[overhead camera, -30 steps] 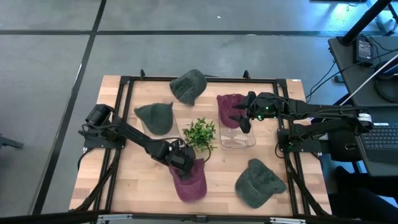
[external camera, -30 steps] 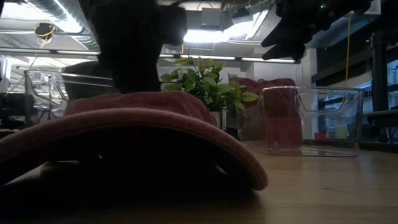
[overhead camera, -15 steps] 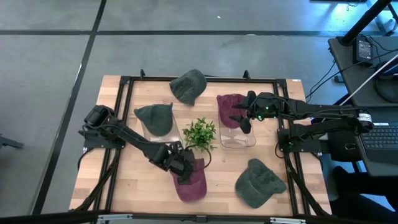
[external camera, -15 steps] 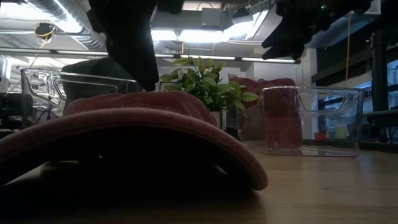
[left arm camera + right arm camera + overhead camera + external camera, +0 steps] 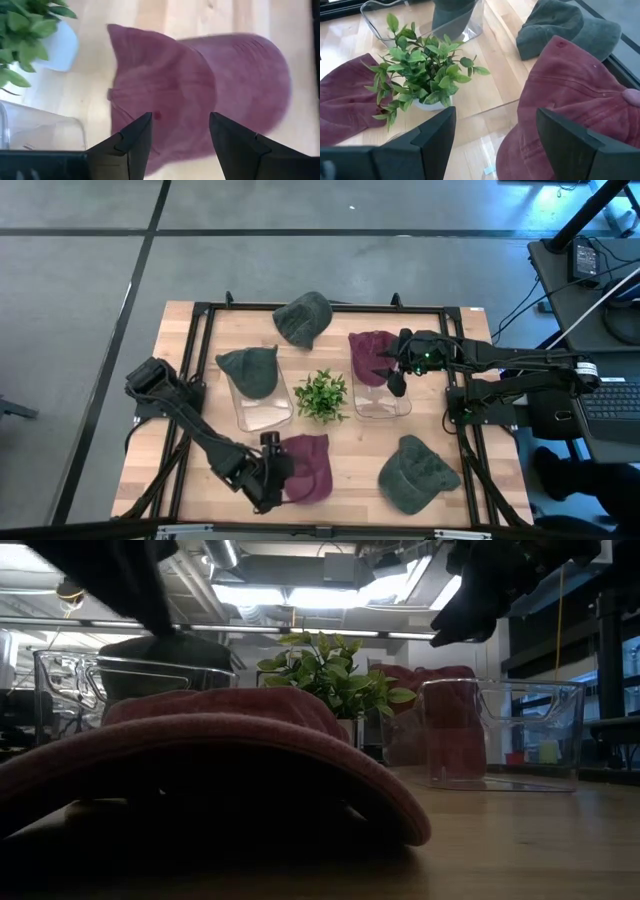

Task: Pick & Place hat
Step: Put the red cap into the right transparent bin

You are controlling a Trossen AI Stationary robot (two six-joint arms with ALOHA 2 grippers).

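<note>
A maroon hat (image 5: 307,467) lies flat on the table's near middle, crown up (image 5: 200,90) (image 5: 220,755). My left gripper (image 5: 264,476) hovers open above its left edge; in the left wrist view (image 5: 180,135) the hat shows between the two fingers. A second maroon hat (image 5: 370,355) (image 5: 570,100) sits in the right clear bin (image 5: 385,402), leaning on its far wall. My right gripper (image 5: 397,372) (image 5: 495,130) hangs open above that bin, touching nothing.
A potted plant (image 5: 322,395) stands between two clear bins; the left bin (image 5: 262,412) holds a green hat (image 5: 250,368). Other green hats lie at the far middle (image 5: 303,317) and near right (image 5: 415,472). A black frame (image 5: 200,340) rims the table.
My left gripper has come up off the maroon hat's crown and drawn back toward the table's near left corner. The hat stays flat on the table. In the low view the gripper rises and leaves the hat's top uncovered.
</note>
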